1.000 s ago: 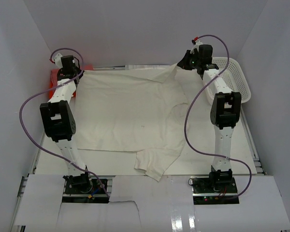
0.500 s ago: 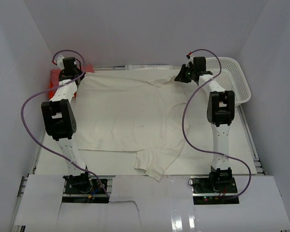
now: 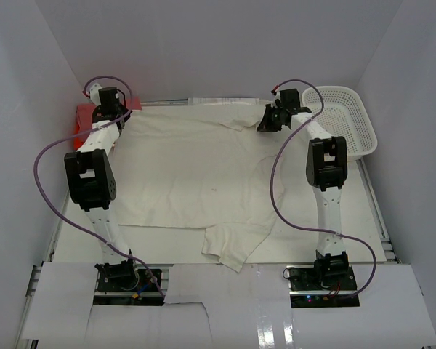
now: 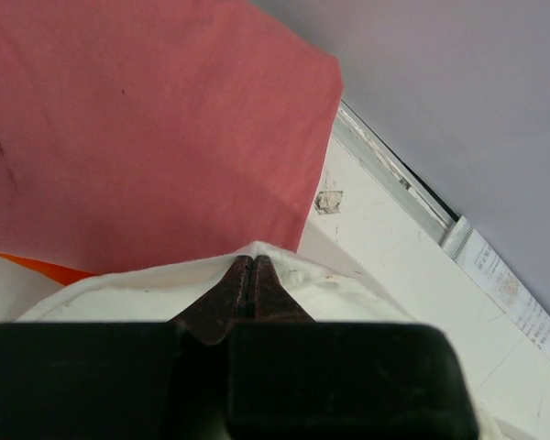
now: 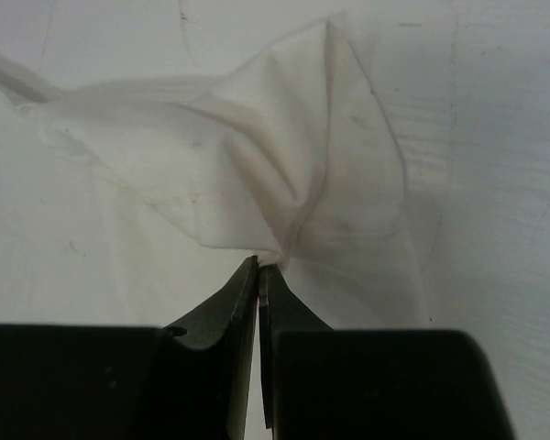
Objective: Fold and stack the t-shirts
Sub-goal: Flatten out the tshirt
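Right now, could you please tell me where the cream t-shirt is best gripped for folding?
Probably by its far edge, coming from above: the cream t-shirt lies spread flat, so only edges and corners offer a pinchable fold. The left end effector is shut on the far-left corner, the right end effector on the bunched far-right cloth.

White table with spread cream t-shirt, mesh basket, orange t-shirt (under the pink-red t-shirt).

White arm links, black joint housings, purple looping cables.
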Motion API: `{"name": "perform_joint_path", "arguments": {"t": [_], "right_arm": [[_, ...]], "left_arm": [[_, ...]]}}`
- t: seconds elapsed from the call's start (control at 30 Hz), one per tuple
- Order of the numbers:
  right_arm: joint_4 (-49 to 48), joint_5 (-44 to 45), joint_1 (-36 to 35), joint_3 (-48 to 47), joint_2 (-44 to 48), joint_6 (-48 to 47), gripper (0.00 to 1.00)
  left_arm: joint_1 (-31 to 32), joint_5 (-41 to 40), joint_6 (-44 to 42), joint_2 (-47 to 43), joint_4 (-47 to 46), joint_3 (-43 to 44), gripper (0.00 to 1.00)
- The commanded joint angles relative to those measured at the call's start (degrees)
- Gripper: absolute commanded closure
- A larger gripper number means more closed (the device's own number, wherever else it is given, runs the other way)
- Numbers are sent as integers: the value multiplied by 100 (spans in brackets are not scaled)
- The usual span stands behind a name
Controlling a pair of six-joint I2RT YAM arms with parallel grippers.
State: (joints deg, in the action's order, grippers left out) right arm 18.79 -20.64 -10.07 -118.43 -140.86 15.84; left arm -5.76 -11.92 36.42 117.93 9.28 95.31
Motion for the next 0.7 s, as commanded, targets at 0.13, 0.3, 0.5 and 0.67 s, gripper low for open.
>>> {"name": "perform_joint_path", "arguments": {"t": [0.13, 0.3, 0.5, 0.67], "right_arm": [[801, 1149, 13, 57, 85, -203, 92], [1127, 1677, 22, -48, 15, -344, 92], [1242, 1933, 197, 83, -3, -397, 92], [1250, 1827, 531, 277, 120, -397, 92]], "left_arm": [[329, -266, -153, -279, -181, -197, 100], [479, -337, -127, -288, -198, -319, 100], [699, -346, -13, -323, -242, -495, 100], [813, -337, 66, -297, -260, -539, 100]]}}
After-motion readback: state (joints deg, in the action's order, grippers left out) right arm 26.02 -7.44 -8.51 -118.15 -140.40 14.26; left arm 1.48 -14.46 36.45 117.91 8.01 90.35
